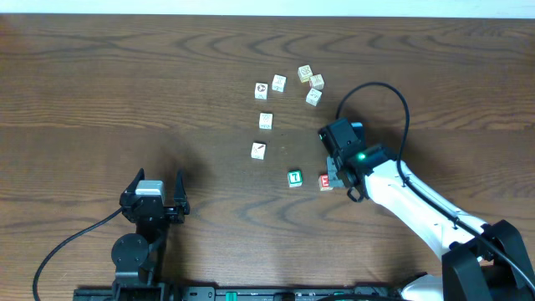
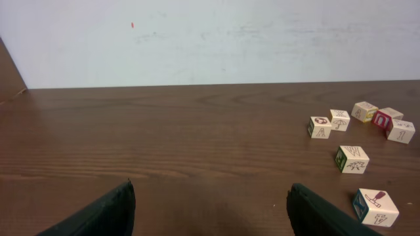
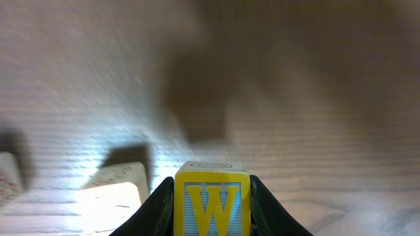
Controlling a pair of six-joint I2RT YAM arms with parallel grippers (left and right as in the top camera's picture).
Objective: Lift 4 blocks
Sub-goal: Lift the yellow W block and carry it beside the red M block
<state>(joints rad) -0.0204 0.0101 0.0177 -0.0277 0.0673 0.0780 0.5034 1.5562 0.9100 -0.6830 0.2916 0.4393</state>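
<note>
Overhead looks straight down on the whole tabletop [image 1: 125, 84], the left wrist view skims low toward the far wall [image 2: 210, 39], sharing the far cream cubes [image 1: 266, 121] (on its right), and the right wrist view presses close on a yellow block [image 3: 211, 200].

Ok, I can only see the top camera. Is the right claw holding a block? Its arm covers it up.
Observer: Yes. The right wrist camera shows the right gripper shut on a yellow block.
Operator: Is there a letter on it?
Observer: A big yellow W, on the striped face toward that camera.
Operator: And the white block with the slanted mark, what colour is its side?
Observer: From the left wrist camera, that block has a bluish side.
</note>
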